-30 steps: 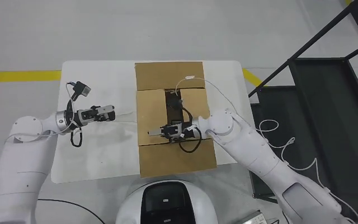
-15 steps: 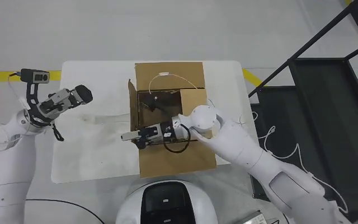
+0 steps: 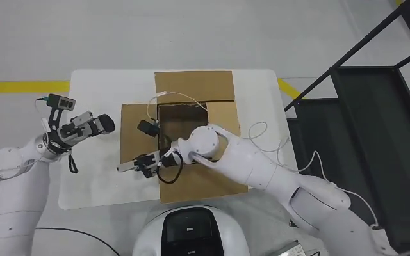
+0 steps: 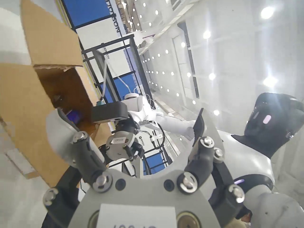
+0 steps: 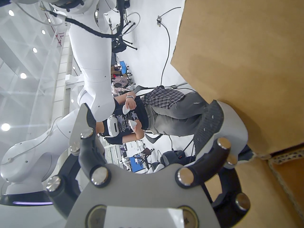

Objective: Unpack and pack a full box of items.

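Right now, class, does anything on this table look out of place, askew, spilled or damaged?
Nothing looks spilled or damaged. One oddity: a thin white cable loops across the far edge of the open cardboard box, where it might snag a flap.

One brown cardboard box with three flaps folded open is counted, on one white rectangular table. Two grey two-fingered grippers are counted: the left gripper and the right gripper.

Plain brown box on a white table.
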`<state>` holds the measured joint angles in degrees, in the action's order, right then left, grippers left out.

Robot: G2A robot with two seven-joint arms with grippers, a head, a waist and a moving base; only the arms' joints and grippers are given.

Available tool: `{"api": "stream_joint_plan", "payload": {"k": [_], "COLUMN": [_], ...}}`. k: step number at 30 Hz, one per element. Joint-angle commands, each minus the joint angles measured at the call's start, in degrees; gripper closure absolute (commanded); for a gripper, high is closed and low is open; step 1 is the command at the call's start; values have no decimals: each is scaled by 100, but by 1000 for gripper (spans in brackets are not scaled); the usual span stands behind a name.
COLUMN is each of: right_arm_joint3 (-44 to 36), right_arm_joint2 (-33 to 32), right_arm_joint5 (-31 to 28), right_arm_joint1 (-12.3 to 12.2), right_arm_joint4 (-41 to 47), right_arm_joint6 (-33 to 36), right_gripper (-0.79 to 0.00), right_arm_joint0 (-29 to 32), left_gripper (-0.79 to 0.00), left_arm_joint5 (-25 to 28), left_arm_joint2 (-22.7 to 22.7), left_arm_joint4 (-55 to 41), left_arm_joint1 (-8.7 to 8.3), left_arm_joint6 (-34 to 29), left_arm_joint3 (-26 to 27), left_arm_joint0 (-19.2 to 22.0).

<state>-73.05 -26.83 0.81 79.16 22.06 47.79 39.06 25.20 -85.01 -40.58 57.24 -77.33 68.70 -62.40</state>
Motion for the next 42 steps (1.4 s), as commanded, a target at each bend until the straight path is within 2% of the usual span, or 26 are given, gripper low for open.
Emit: {"api": "stream_joint_plan", "payload": {"k": [1, 7, 15, 22, 29, 34, 38, 42], "right_arm_joint3": [-127, -767, -1925, -2479, -2704, -2770, -2816, -2874], "right_arm_joint2": [-155, -1099, -3021, -4195, -4673, -4783, -4826, -4865], "right_arm_joint5": [18, -49, 6, 22, 0, -15, -24, -32], "right_arm_joint1": [-74, -495, -1158, -1443, -1543, -1573, -1591, -1609], "right_arm_joint4": [-89, -274, -567, -529, -412, -369, -359, -374], "right_arm_joint6": [63, 223, 363, 413, 438, 462, 480, 492], "right_gripper": [-785, -785, -785, -785, -785, -785, -785, -785], "right_arm_joint0": [80, 635, 2089, 3158, 3639, 3753, 3800, 3842], "left_gripper": [-785, -785, -785, -785, -785, -785, -785, -785], "left_arm_joint5": [20, 65, 125, 133, 272, 437, 626, 710], "left_arm_joint2": [186, 612, 1089, 1725, 2331, 2495, 2338, 1983], "left_arm_joint4": [224, 582, 1210, 1626, 2107, 2137, 2137, 2147], "left_arm_joint1": [24, 105, 204, 395, 607, 694, 637, 467], "left_arm_joint6": [49, 202, 567, 779, 889, 824, 781, 572], "left_arm_joint3": [-250, -835, -1514, -2014, -2514, -2735, -2751, -2341], "left_arm_joint0": [139, 470, 813, 1194, 1626, 1861, 1994, 1970]}}
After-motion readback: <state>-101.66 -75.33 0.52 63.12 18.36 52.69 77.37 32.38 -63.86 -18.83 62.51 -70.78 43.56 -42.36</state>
